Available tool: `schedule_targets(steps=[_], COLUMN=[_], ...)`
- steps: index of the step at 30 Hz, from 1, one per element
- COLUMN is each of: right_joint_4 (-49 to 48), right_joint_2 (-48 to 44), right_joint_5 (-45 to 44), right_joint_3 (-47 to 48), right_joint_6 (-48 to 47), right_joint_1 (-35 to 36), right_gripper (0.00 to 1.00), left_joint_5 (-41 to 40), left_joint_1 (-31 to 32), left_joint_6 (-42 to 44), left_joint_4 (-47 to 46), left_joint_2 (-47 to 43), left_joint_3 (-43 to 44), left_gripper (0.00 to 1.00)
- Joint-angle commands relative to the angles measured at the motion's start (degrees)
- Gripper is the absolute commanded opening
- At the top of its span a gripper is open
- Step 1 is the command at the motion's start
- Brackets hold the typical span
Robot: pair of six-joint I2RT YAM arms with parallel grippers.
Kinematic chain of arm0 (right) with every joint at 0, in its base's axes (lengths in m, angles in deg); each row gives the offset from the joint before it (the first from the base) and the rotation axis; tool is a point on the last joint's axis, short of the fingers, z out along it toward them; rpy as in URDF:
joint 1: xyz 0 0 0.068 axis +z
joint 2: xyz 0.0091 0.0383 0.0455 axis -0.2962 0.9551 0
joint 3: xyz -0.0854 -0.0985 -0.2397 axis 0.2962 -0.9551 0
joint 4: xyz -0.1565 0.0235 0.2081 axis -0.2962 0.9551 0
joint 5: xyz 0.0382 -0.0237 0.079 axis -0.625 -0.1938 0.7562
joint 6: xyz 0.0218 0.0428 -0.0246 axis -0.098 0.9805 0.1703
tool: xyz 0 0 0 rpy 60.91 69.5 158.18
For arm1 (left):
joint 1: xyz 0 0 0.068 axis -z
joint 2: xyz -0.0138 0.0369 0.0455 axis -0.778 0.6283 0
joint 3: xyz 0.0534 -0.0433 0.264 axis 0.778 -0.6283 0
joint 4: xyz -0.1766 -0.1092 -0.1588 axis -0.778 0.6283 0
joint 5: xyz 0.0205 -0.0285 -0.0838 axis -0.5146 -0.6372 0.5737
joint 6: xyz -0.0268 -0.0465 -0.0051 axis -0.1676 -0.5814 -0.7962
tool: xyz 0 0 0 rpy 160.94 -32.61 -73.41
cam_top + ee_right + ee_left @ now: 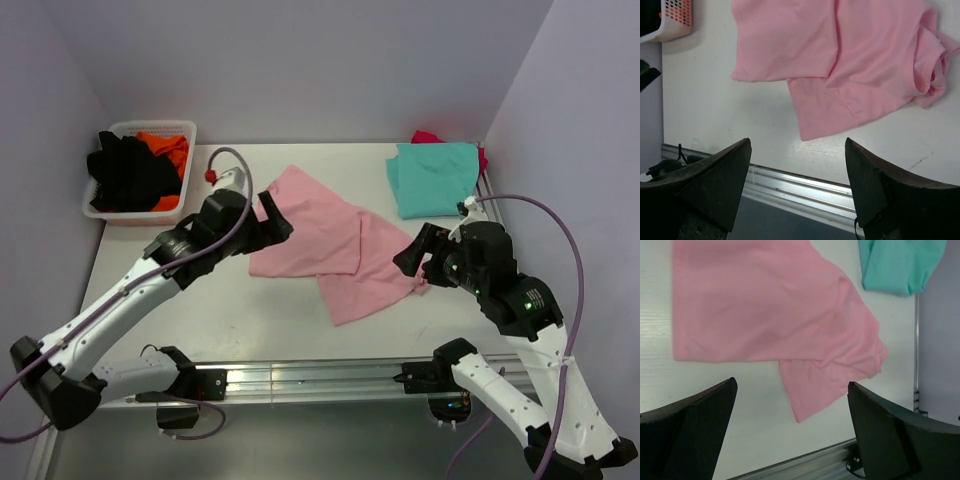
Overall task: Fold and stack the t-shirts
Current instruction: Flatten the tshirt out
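pink t-shirt (pixel 310 232), perhaps half-folded, teal t-shirt (pixel 435 178) folded

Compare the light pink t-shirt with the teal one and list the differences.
The light pink t-shirt lies loosely half-folded with uneven edges; the teal t-shirt is folded into a compact block. The pink one lies mid-table, directly on the table; the teal one sits at the far right on a magenta shirt. Both are plain cloth, and neither is held.
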Motion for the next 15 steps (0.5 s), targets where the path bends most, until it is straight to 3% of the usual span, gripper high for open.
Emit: schedule_targets(steps=[1,5,11,15], right_joint_4=[1.8,1.0,-1.1,0.1], right_joint_2=[2.2,1.3,-0.3,0.0], right_joint_5=[0.1,1.7,2.7,2.6], right_joint_3=[1.3,1.5,-0.6,-2.0], right_joint_6=[-1.1,-2.8,-2.4,-2.7], right_joint_1=[0.3,0.3,0.2,0.3], right_gripper=[0.83,0.81,0.81,0.8], left_joint_5=[-6.3,-8.8,-8.4,-1.0], left_joint_1=[-0.5,-0.5,-2.0,-10.6], left_joint_6=[-3.1,-3.9,-4.6,-3.0], left_joint_4=[3.9,7.1,3.2,-4.1], left_joint_2=[-1.9,-0.2,4.3,5.8], left_joint_3=[-5.6,-6.2,-9.2,-12.6], left_gripper=[0.99,1.0,0.99,0.99])
